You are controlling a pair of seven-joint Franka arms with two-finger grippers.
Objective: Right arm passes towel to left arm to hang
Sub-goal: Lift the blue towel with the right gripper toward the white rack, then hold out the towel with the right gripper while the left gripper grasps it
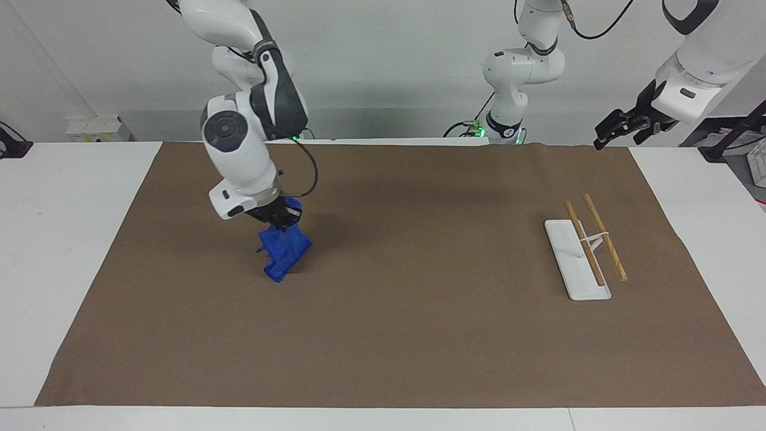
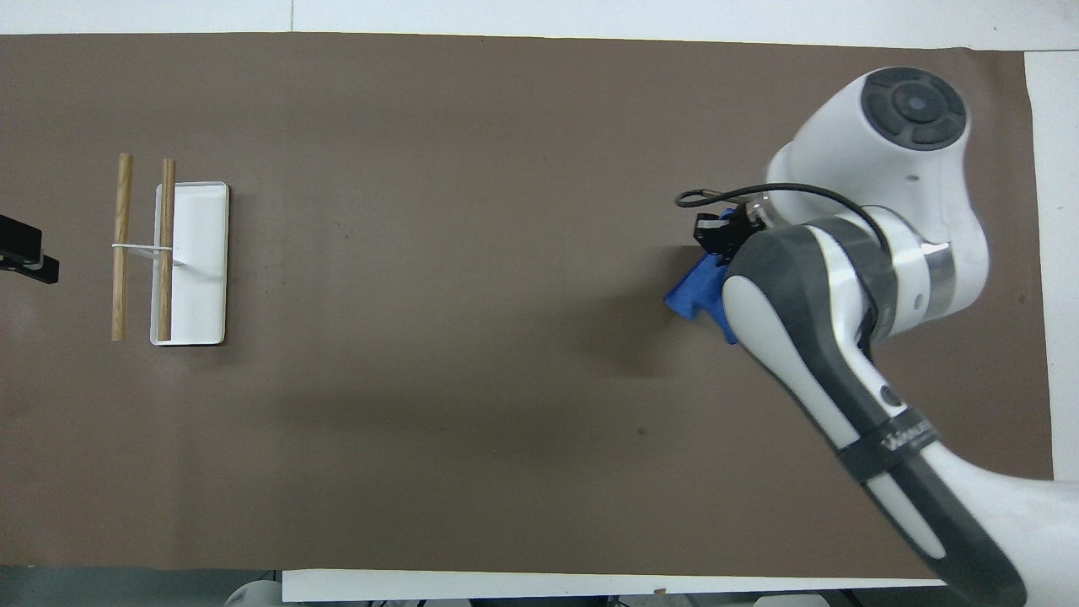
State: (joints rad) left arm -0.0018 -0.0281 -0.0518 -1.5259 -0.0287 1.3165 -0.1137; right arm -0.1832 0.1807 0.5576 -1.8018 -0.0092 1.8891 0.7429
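Observation:
My right gripper [image 1: 280, 216] is shut on the blue towel [image 1: 285, 251] and holds it up over the brown mat [image 1: 419, 335] toward the right arm's end of the table. The towel hangs bunched below the gripper, its lower end close to the mat. In the overhead view the right gripper [image 2: 722, 235] shows past the arm, and only part of the towel [image 2: 693, 292] shows. My left gripper [image 1: 617, 127] waits in the air past the left arm's end of the mat; only part of it shows in the overhead view [image 2: 25, 257].
A towel rack stands toward the left arm's end: a white base [image 1: 565, 263] with two wooden bars [image 1: 605, 237] on a white post. It also shows in the overhead view, the base [image 2: 201, 261] beside the bars [image 2: 122, 244].

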